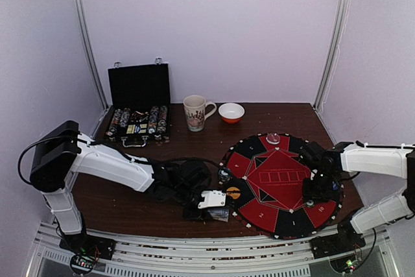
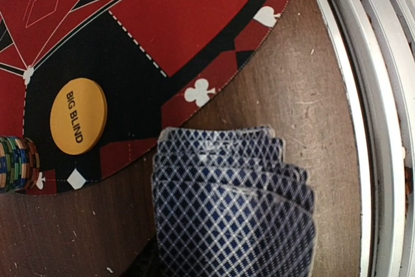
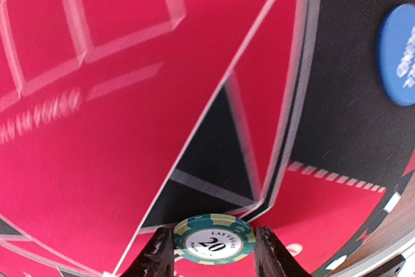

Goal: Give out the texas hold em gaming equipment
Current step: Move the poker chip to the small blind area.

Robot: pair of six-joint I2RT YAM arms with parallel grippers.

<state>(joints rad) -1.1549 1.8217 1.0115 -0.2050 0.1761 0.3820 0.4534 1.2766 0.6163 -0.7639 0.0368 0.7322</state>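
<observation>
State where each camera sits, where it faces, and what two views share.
Top external: above and behind the bases, looking down on the table; left arm and right arm show.
Left wrist: low beside the mat edge, facing orange disc and fanned cards that hide its fingers.
Right wrist: close above the mat, facing down; its fingertips flank a green chip.
Shared: top and left wrist show the orange disc.

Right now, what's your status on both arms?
Right gripper pinching a green chip over the mat. Left gripper by fanned cards, grip hidden. Orange disc, chip stack close by.
</observation>
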